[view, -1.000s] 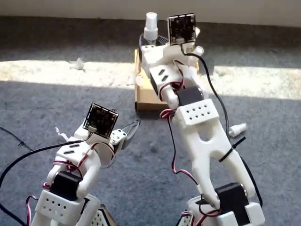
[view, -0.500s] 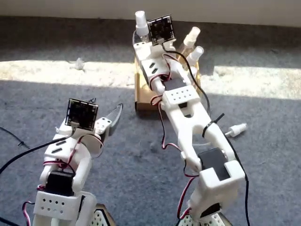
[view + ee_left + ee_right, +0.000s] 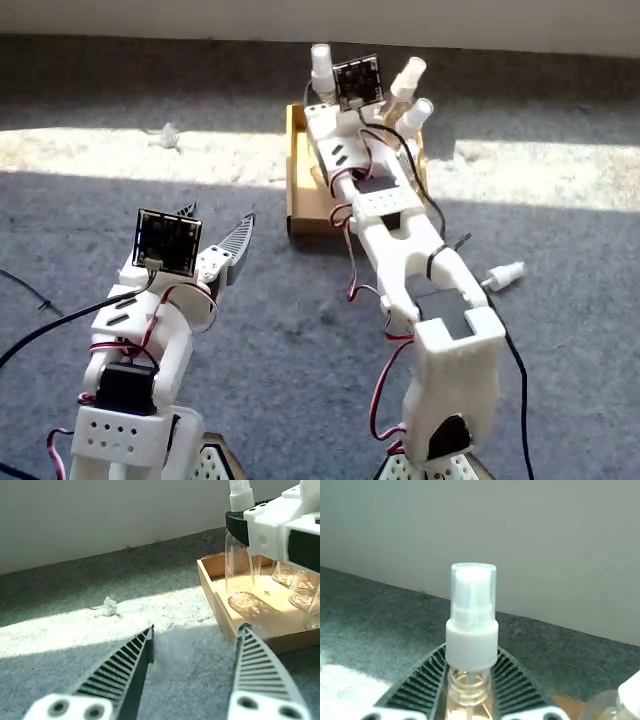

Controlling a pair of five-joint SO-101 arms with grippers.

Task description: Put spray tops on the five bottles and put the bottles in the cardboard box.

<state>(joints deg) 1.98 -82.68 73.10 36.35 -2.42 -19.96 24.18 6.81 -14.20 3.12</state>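
Note:
My right gripper (image 3: 470, 677) is shut on the neck of a clear bottle (image 3: 471, 630) that wears a white spray top. In the high view that bottle (image 3: 321, 68) stands upright at the far left corner of the cardboard box (image 3: 298, 200), the right gripper (image 3: 323, 96) gripping it. Three more bottles (image 3: 412, 92) stand at the box's right. The left wrist view has the held bottle (image 3: 238, 555) hanging just above the box floor (image 3: 260, 625). My left gripper (image 3: 197, 628) is open over the carpet in front of the box, holding nothing.
A loose white spray top (image 3: 503, 273) lies on the carpet to the right of the right arm. A tuft of fluff (image 3: 165, 133) sits on the sunlit strip at the left. A wall (image 3: 100, 515) runs close behind the box.
The right arm swung the capped bottle left, then back right and slightly down over the box's far left corner. The left arm moved to the left and slightly forward.

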